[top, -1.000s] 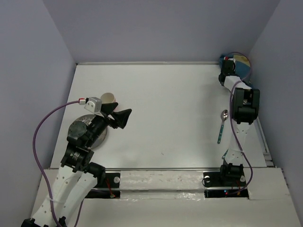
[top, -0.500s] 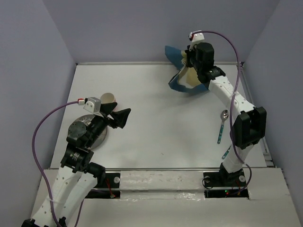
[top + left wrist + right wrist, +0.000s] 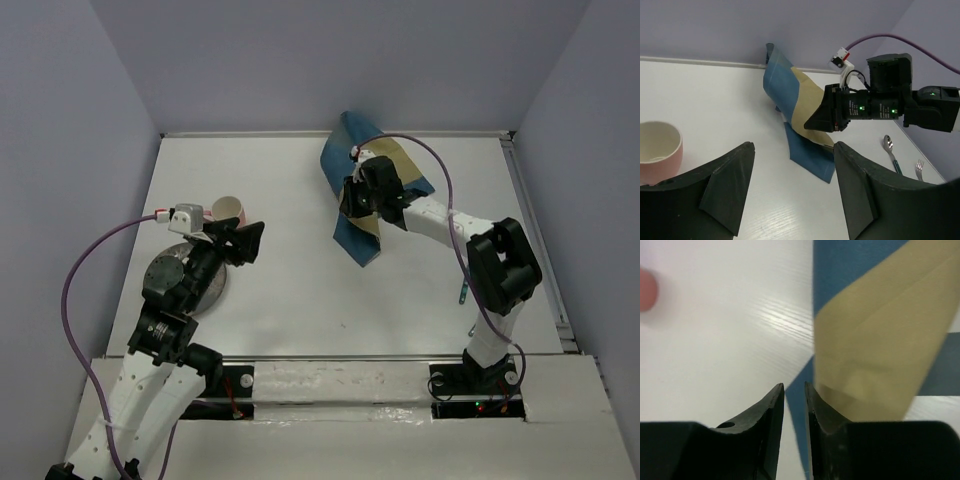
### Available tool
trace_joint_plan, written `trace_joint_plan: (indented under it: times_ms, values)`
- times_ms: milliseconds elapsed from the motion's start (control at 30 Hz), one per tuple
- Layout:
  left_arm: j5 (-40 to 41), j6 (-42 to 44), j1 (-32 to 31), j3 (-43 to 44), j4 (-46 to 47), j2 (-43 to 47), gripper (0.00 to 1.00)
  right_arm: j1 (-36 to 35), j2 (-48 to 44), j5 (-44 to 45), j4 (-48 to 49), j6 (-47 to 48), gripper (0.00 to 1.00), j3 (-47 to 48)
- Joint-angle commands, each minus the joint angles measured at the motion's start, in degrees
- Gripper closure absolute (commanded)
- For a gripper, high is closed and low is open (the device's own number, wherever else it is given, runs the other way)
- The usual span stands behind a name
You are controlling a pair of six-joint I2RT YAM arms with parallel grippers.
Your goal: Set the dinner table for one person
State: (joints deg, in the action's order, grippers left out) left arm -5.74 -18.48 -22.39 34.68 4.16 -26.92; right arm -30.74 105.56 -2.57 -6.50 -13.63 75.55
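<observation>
The blue-and-tan placemat (image 3: 357,215) hangs crumpled over the middle-back of the white dinner table (image 3: 300,300), its lower corner touching the top. My right gripper (image 3: 352,196) is starting to let go of the placemat (image 3: 875,330), its jaws (image 3: 795,387) nearly closed on the cloth. The left wrist view shows the right gripper (image 3: 827,117) releasing the placemat (image 3: 790,95). My left gripper (image 3: 250,240) is open and empty (image 3: 792,145), above the table just right of the pink cup (image 3: 228,209).
A grey plate (image 3: 170,270) lies partly under my left arm. The pink cup (image 3: 657,150) stands upright. A teal-handled spoon (image 3: 888,145) and a fork (image 3: 919,167) lie at the right side; the right arm hides most of them from above.
My right arm has swung from the far right corner leftward to the middle-back, carrying the placemat. My left gripper has turned slightly.
</observation>
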Motion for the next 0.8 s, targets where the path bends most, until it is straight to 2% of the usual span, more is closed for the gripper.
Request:
trace_joint_plan:
  times_ms: [0, 33, 67, 100, 200, 300, 400, 433, 467, 500, 567, 600, 733, 767]
  values:
    - [4.24, -2.79, 0.24, 3.11, -0.21, 0.2, 0.26, 0.68, -0.18, -9.01, 5.89, -4.39, 0.71, 4.25]
    - [4.68, -3.05, 0.33, 3.38, -0.99, 0.29, 0.27, 0.68, 0.69, -12.08, 5.89, -5.0, 0.7, 5.21]
    - [5.12, -3.49, 0.24, 3.38, -1.26, 0.55, 0.28, 0.68, 0.96, -13.33, 5.8, -5.0, 0.64, 6.62]
    - [5.38, -3.93, 0.33, 3.21, -1.44, 0.64, 0.28, 0.68, 1.31, -14.47, 5.8, -4.66, 0.42, 7.33]
    - [8.2, -5.6, 0.24, 2.68, -2.66, 1.08, 0.31, 1.64, 0.62, -8.54, 3.61, -1.41, 0.04, 8.39]
    - [8.2, -6.65, 0.24, 1.89, -3.02, 0.46, 0.33, 8.31, -1.05, -9.47, 3.34, -3.59, 0.09, 6.64]
    - [6.71, -8.23, 0.16, 0.84, -2.41, -0.85, 0.36, 13.5, -3.33, -4.84, 3.78, -7.11, 0.38, 1.72]
    - [6.18, -8.76, 0.24, 0.57, -1.97, -1.29, 0.37, 16.13, -3.6, -2.29, 3.69, -7.55, 0.56, 0.58]
    - [3.91, -9.2, -0.02, 0.22, -0.4, -1.91, 0.38, 17.46, -3.69, 2.26, 3.6, -8.6, 0.62, -1.52]
    - [3.11, -10.6, -0.19, -0.74, 0.57, -3.39, 0.39, 18.95, -3.61, 4.74, 3.52, -9.83, 0.79, -2.33]
    - [1.7, -12.27, -1.86, -2.58, 3.73, -6.2, 0.4, 22.91, -3.08, 6.43, 3.6, -13.69, 0.82, -4.09]
    - [1.78, -13.93, -2.82, -3.12, 4.96, -7.17, 0.41, 23.96, -2.21, 6.7, 3.6, -14.75, 0.78, -4.35]
    - [6.34, -16.23, -10.02, -5.23, 10.41, -12.62, 0.41, 27.22, 1.82, 8.72, 4.3, -19.41, 0.49, -4.01]
    - [9.4, -16.41, -11.52, -5.41, 11.21, -13.76, 0.41, 27.23, 2.98, 8.37, 4.39, -19.94, 0.47, -3.48]
